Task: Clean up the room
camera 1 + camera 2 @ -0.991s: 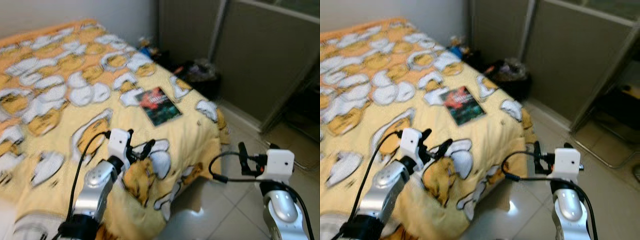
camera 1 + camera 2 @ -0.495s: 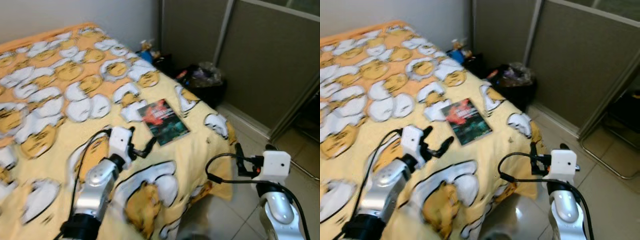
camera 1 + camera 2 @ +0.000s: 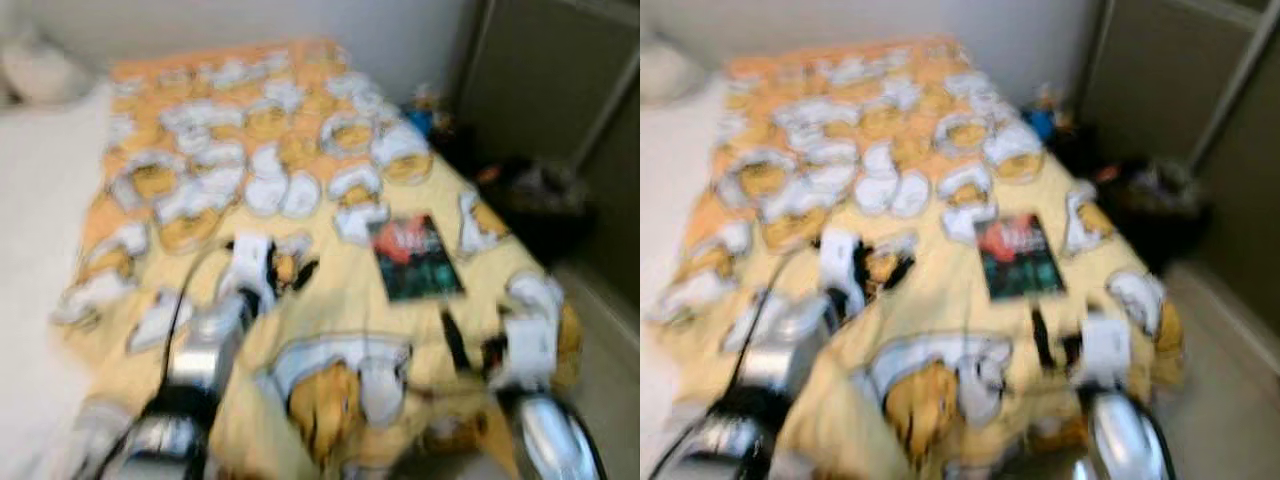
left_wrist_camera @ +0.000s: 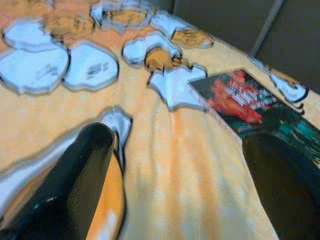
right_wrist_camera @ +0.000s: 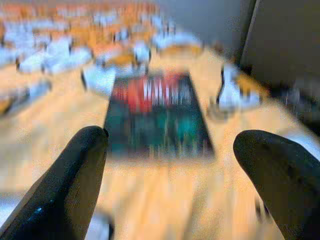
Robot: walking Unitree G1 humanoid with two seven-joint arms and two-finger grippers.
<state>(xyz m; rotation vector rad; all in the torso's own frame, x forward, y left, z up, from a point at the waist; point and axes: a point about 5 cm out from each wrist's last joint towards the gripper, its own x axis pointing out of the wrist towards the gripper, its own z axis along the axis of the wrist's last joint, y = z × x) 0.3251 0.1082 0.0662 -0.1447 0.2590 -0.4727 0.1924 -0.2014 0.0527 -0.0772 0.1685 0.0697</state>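
A dark book point(image 3: 415, 258) with a red and teal cover lies flat on the bed's yellow cartoon-print blanket point(image 3: 330, 300), near the foot end. My left gripper point(image 3: 290, 272) hovers open over the blanket just left of the book, with nothing between its fingers. The left wrist view has the book point(image 4: 250, 102) ahead of one black finger point(image 4: 280, 180). My right gripper point(image 3: 468, 345) is open above the bed's near corner, pointing at the book point(image 5: 157, 117), which lies between and beyond its fingertips. The head views are blurred.
White bedding point(image 3: 40, 200) lies along the left side of the bed. A dark bin of clutter point(image 3: 540, 190) and a small blue object point(image 3: 430, 108) sit on the floor to the right of the bed. Grey wardrobe panels point(image 3: 560, 70) stand behind them.
The camera has swung left and come closer, so the bed now spans the picture and it is blurred. My right gripper is now over the bed corner near the book. Both grippers stay open.
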